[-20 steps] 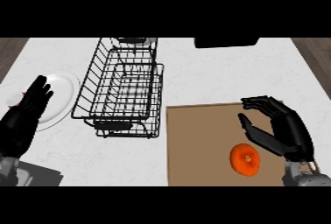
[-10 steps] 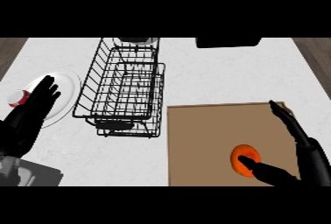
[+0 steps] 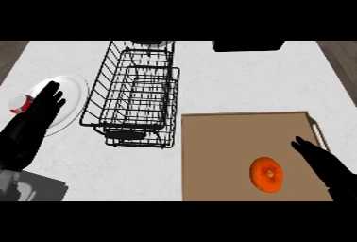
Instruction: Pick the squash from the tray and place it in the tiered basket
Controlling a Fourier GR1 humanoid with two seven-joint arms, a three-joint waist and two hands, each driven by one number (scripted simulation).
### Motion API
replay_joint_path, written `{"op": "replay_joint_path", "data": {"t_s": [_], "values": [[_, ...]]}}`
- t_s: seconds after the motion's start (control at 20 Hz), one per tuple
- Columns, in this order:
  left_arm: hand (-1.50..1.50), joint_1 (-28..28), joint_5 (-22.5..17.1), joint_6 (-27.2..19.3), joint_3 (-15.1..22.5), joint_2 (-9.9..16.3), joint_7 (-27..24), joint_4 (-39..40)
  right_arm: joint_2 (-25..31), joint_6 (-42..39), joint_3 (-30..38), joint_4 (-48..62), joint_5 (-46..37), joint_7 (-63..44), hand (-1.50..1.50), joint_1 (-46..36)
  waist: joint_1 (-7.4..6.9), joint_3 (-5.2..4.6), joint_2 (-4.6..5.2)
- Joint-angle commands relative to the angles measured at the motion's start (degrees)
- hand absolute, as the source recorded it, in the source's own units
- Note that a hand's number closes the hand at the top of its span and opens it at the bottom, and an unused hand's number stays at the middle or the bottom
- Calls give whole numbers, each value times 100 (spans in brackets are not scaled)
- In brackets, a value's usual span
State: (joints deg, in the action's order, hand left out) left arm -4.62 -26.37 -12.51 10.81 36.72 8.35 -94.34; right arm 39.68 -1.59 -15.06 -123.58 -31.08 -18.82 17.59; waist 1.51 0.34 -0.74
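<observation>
White speckled counter (image 3: 230, 85) – wood floor (image 3: 10, 52) at both top corners.

Right hand (image 3: 327, 172) (lower part cut off)

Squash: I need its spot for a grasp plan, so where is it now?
In the head view the squash lies on the brown tray, lower right, just left of the right hand, not yet held.

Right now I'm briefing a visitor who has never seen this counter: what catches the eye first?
The orange squash on the brown tray at lower right, with the right hand open beside it. Next the black wire basket at centre, and the left hand over a white plate.
</observation>
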Motion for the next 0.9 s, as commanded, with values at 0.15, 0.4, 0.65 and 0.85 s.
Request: {"op": "replay_joint_path", "data": {"t_s": [0.15, 0.4, 0.65, 0.85], "values": [[0, -38, 40, 58, 230, -481, -36, 385, 138, -1447, -866, -1501, -216, -2317, -150, -123, -122, -62, 90], [0, 70, 349, 24, 395, -820, -310, 617, -587, -1340, -1416, -1195, -742, -3235, -150, -838, -153, -50, 83], [0, 54, 282, 205, 100, -684, -128, 511, -1052, -1139, -1892, -341, -1315, -3472, -150, -987, -173, -38, 75], [0, -22, 365, 88, 129, -885, 64, 421, -1232, -1001, -1922, 284, -1605, -3399, -150, -1107, -176, -33, 74]]}}
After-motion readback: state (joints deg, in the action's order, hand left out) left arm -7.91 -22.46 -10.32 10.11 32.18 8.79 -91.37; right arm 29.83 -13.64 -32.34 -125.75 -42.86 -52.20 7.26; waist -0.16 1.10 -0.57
